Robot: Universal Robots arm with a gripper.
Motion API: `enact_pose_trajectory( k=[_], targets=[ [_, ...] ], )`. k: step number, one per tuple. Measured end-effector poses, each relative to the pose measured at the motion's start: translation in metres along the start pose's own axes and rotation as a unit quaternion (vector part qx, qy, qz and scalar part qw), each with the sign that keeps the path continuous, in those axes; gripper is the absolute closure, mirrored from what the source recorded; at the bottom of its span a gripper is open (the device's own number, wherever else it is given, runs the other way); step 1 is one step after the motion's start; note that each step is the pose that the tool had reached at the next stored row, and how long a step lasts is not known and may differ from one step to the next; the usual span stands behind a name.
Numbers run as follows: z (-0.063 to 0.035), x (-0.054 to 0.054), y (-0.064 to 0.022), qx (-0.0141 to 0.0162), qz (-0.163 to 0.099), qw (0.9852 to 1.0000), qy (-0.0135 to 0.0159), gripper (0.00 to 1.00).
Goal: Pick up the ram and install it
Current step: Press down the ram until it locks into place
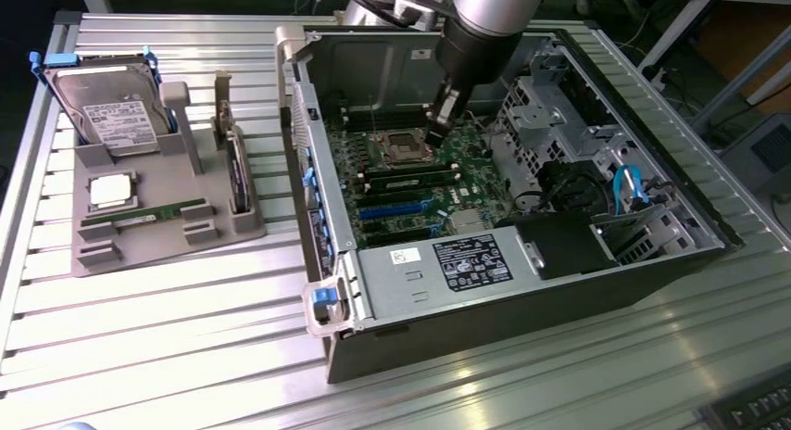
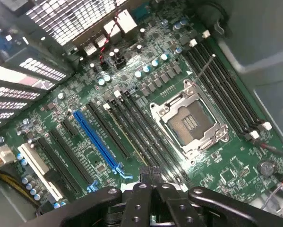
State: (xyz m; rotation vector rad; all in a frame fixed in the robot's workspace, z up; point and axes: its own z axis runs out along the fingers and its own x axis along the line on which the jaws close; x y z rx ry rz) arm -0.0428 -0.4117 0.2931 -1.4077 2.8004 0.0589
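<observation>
Two thin green sticks with small black chips are in my exterior view. One is the ram (image 1: 414,182). It stands on its edge in one of the long black slots of the green motherboard (image 1: 464,170), just beside the empty silver chip socket (image 1: 402,147). In the wrist view I see the ram (image 2: 129,139) edge-on, as a thin line among the black slots.

The other green stick (image 1: 143,214) lies flat on the grey plastic holder (image 1: 161,245), well apart from the ram. A silver hard drive (image 1: 111,115) stands upright at the back of that holder in a blue frame. A small square silver chip (image 1: 109,191) lies near the flat stick.

The holder and the big open black computer case (image 1: 520,309) both sit on the ribbed metal counter (image 1: 148,347).

The silver and black robot arm (image 1: 483,31) reaches down into the open case. The jaws are pressed together with no gap. They hang over the motherboard near the socket (image 2: 191,120) and the slots. I cannot tell if they touch the ram. A long bright blue slot (image 2: 98,142) lies on the far side of the black slots from the socket.
</observation>
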Motion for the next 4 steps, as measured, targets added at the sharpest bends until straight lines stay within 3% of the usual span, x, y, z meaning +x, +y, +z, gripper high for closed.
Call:
enact_pose_trajectory(
  k=[4],
  targets=[
    [0.0,0.0,0.0,0.0008,0.035,0.9994,-0.001,0.89]
  ],
)
